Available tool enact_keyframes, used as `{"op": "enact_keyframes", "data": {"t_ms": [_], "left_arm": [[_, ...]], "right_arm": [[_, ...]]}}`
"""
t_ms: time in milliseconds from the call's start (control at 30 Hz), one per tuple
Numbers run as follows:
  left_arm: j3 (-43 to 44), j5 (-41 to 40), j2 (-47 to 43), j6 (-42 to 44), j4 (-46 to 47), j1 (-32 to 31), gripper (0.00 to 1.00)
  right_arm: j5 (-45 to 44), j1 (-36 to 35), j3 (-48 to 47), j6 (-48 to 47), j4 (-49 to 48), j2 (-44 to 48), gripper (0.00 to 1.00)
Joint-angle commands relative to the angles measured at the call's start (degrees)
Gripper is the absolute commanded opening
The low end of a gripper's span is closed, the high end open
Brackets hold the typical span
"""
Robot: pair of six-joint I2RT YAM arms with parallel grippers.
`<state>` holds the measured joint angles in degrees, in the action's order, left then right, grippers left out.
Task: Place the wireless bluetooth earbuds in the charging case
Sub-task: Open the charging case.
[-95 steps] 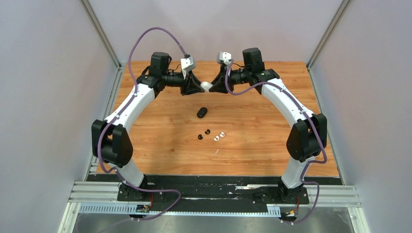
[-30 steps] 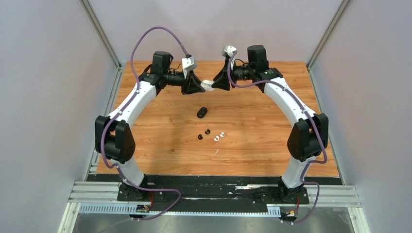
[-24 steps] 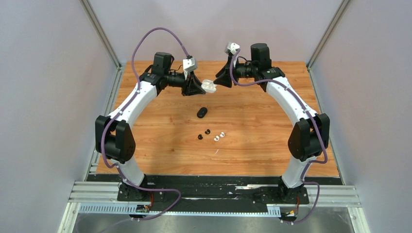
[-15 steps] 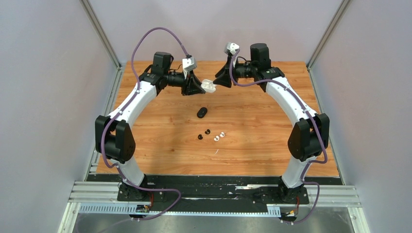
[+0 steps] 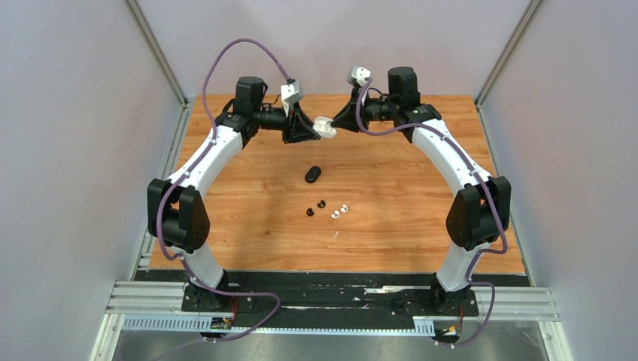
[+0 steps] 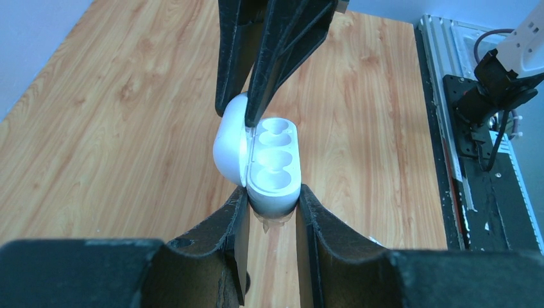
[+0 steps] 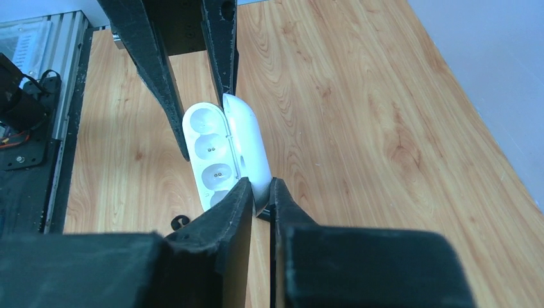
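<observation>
A white charging case [image 5: 325,128] hangs above the far middle of the table with its lid swung open. My left gripper [image 6: 271,196] is shut on its base [image 6: 274,173], and the two hollow seats [image 6: 274,138] are bare. My right gripper [image 7: 260,186] pinches the edge of the open lid [image 7: 247,138] from the opposite side. The wireless bluetooth earbuds lie on the wood nearer the arms' bases: two black ones [image 5: 310,213] [image 5: 322,204] and two white ones [image 5: 335,214] [image 5: 344,208].
A shut black pill-shaped case [image 5: 313,174] lies on the table between the raised white case and the buds. Grey walls stand on both sides of the wooden table [image 5: 248,226], and a metal rail [image 5: 331,301] runs along its near edge.
The white case's lid has swung open. My right jaws have narrowed onto the lid. The left gripper has lifted the case slightly.
</observation>
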<state>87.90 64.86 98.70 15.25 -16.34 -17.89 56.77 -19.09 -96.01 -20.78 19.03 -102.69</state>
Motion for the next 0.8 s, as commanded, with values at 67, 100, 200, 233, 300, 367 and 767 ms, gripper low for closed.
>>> {"op": "enact_keyframes", "data": {"t_ms": [67,100,200,233,300,367,767], "left_arm": [[1.0,-0.2,0.3,-2.0,2.0,0.0,0.04],[1.1,-1.3,0.4,-2.5,1.6,0.0,0.09],[1.7,-5.1,0.3,-5.6,-0.1,0.0,0.48],[3.1,-6.2,0.2,-4.9,-1.7,0.1,0.52],[5.3,-7.0,0.0,-3.1,-8.8,0.3,0.62],[7.4,-7.2,-0.1,-2.9,-12.4,0.6,0.69],[16.7,-9.0,5.8,-11.0,-16.8,-0.5,0.63]], "right_arm": [[3.2,0.2,-1.2,-1.7,-1.1,1.1,0.00],[3.5,0.2,-1.1,-2.7,-0.7,1.2,0.00],[1.3,-0.4,-1.1,-10.4,2.9,1.8,0.00],[0.0,-0.7,-1.1,-14.1,4.6,2.2,0.00],[-2.2,-1.0,0.1,-21.0,6.9,3.4,0.00],[-4.4,-1.2,2.6,-27.1,7.3,4.9,0.00],[-9.9,-5.5,4.7,-38.3,9.3,6.1,0.00]]}}
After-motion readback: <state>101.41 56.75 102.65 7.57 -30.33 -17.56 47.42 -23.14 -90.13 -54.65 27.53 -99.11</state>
